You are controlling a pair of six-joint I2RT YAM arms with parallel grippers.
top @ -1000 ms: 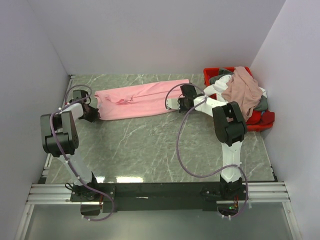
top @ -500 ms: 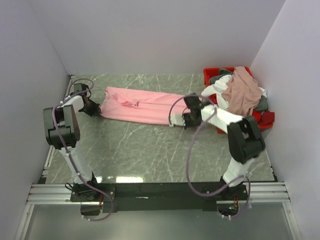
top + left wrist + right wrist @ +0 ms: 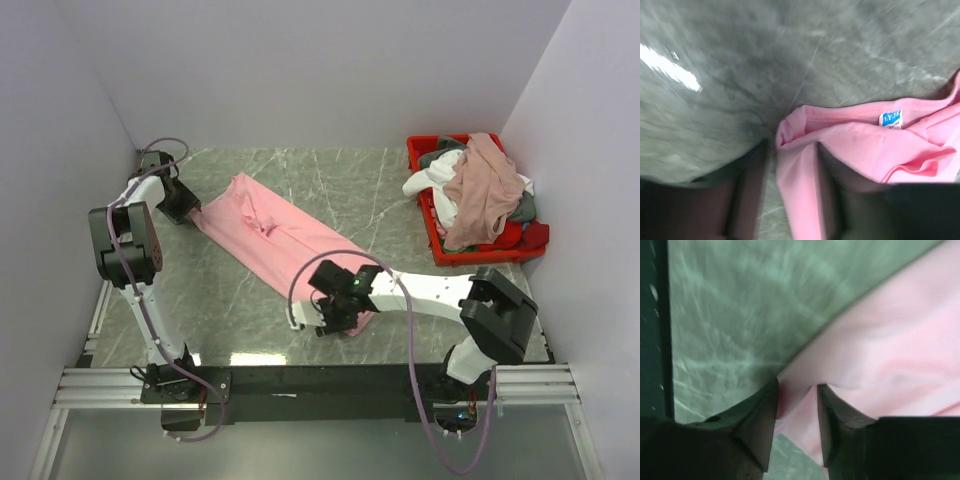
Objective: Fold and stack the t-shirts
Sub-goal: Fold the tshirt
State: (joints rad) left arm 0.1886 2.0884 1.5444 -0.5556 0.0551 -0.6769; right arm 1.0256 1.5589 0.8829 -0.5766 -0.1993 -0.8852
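The light pink t-shirt (image 3: 280, 238) lies stretched in a long diagonal band on the marble table, from far left to near centre. My left gripper (image 3: 190, 210) is opening on its collar end; the left wrist view shows pink cloth (image 3: 800, 180) between the fingers, with a blue neck label (image 3: 890, 119) beside them. My right gripper (image 3: 335, 322) is opening on the shirt's other end, and pink fabric (image 3: 880, 345) fills the right wrist view between the fingers. The dusty rose (image 3: 484, 185), white (image 3: 432, 180), grey and red t-shirts are piled in the red bin (image 3: 440, 240).
The red plastic bin stands at the far right against the wall. White walls enclose the table on the left, back and right. The black rail (image 3: 320, 385) with both arm bases runs along the near edge.
My right gripper has swung from the far right to the near centre, dragging its end of the pink shirt. The left gripper has shifted slightly farther back. The shirt now lies diagonally.
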